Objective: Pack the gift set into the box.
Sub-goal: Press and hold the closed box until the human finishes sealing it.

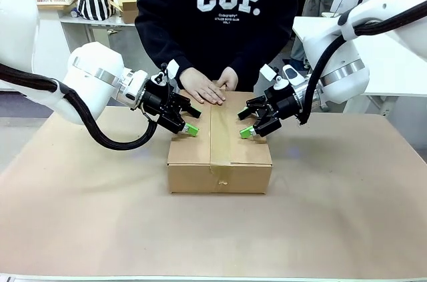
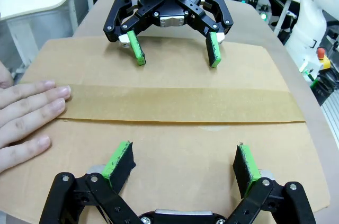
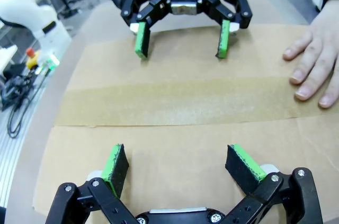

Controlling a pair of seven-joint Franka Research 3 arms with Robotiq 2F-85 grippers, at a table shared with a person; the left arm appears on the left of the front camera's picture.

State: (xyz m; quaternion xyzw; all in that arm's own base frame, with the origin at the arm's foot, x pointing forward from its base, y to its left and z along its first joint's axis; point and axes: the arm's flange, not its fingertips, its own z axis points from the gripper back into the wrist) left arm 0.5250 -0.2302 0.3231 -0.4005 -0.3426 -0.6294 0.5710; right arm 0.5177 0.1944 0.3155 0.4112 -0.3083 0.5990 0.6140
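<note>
The box (image 1: 219, 145) is seen closed and taped at the middle of the table (image 1: 80, 209), a hand (image 1: 201, 86) pressed on its far edge. The gift set is presumably shut inside. The left gripper (image 1: 187, 122) hovers over the box's left half, the right gripper (image 1: 252, 124) over its right half, both with jaws wide and empty. Risks judged: lid dented if the pads are pushed down hard; fingers of the hand struck if either gripper is swung toward the far edge; box shoved sideways by uneven pressing.
</note>
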